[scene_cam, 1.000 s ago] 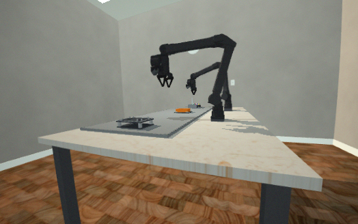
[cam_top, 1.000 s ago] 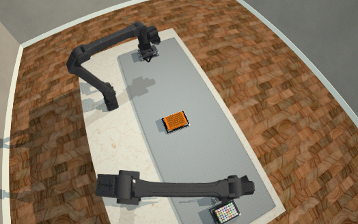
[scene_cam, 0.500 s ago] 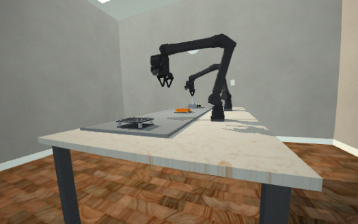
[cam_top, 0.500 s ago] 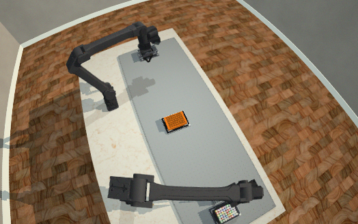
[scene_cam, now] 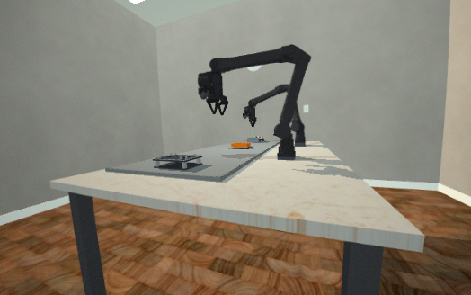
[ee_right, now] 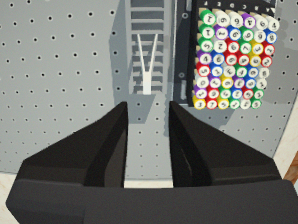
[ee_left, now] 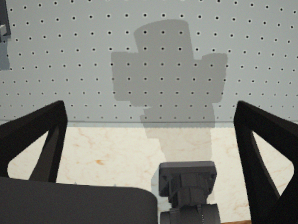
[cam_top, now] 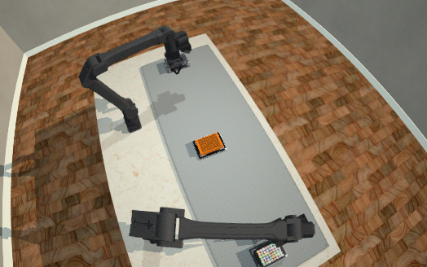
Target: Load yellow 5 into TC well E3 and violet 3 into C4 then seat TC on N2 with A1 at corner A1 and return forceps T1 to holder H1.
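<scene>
The orange tube carrier TC [cam_top: 209, 144] lies on the grey mat between the arms; it also shows in the exterior view [scene_cam: 241, 145]. The vial rack R1 [ee_right: 233, 52], full of coloured vials, sits in its nest at the mat's end [cam_top: 269, 253]. The white forceps T1 lie in the slotted grey holder H1 [ee_right: 148, 26] beside R1. My right gripper [ee_right: 148, 111] hovers above H1, fingers narrowed with a gap and nothing between them. My left gripper [scene_cam: 217, 107] is wide open and empty, high above the mat, to one side of the raised nest N2 [scene_cam: 177, 159].
The grey perforated mat [cam_top: 228, 134] runs along the table. N2 stands at the mat's far end [cam_top: 176, 64]. The left arm's base [cam_top: 132, 120] and the right arm's base [cam_top: 143, 225] stand on the bare table top beside the mat.
</scene>
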